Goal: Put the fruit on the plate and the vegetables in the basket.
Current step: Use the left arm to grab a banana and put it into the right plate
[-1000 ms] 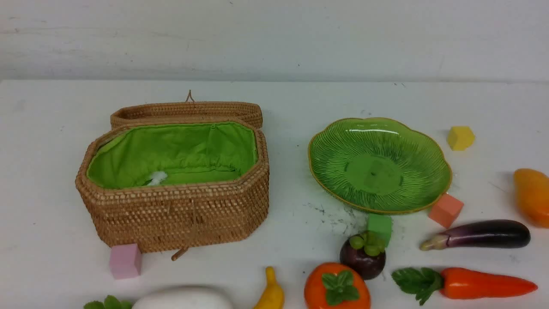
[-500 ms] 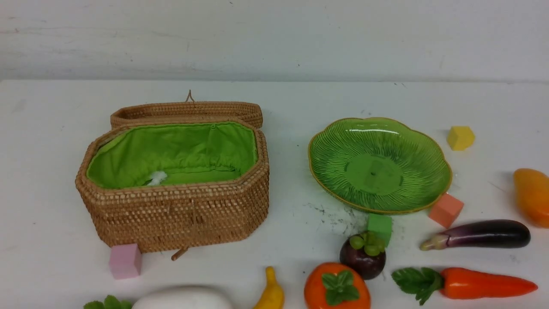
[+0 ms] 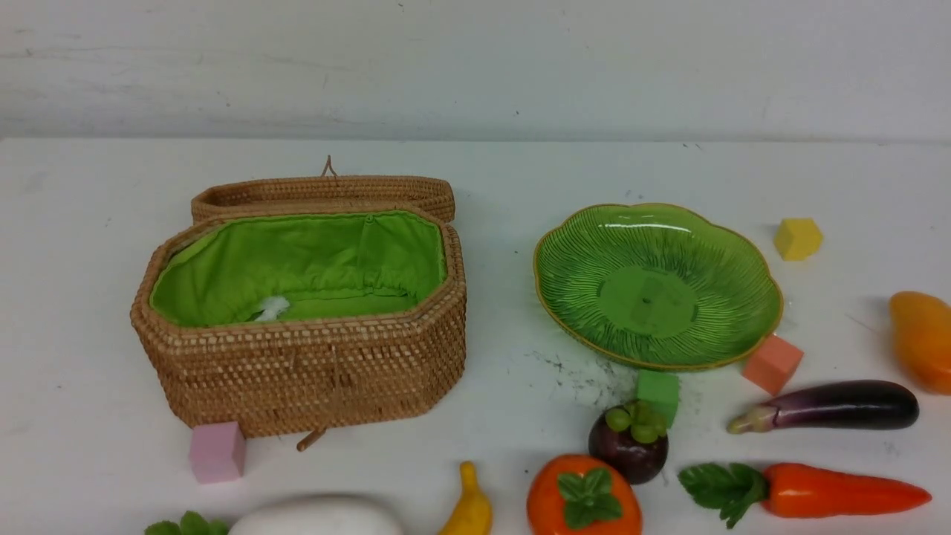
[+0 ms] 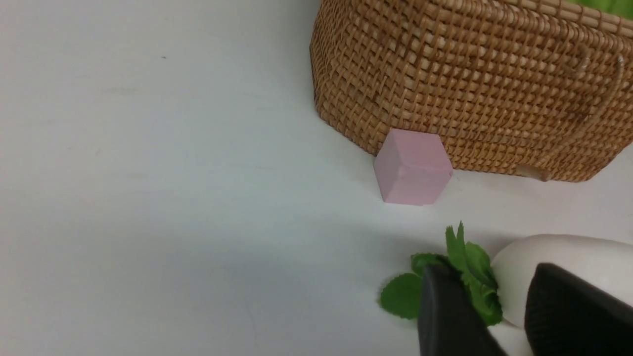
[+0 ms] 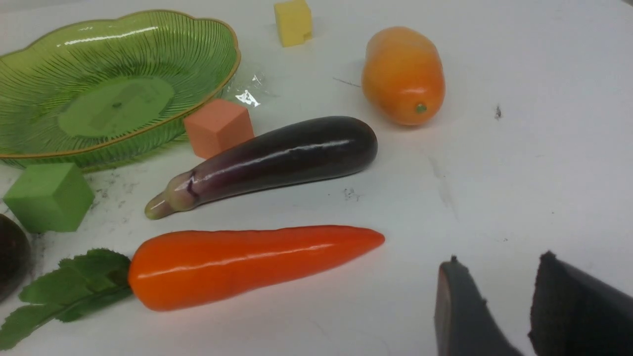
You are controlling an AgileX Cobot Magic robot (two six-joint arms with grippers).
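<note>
The left gripper (image 4: 489, 277) hangs near the radish's (image 3: 316, 518) leaf end, fingers apart and gripping nothing. A pink cube (image 3: 216, 451) touches the front wall of the basket (image 3: 312, 371), whose lid (image 3: 323, 191) lies open behind it. Rightward along the near edge lie the banana (image 3: 468, 509), persimmon (image 3: 584, 496), mangosteen (image 3: 628, 446) and carrot (image 3: 839, 490). The bare plate (image 3: 587, 253) sits beyond them, with the eggplant (image 3: 839, 405) nearer and the mango (image 3: 921, 338) far right. The right gripper (image 5: 499, 267) hangs near the carrot's tip, fingers apart and gripping nothing.
</note>
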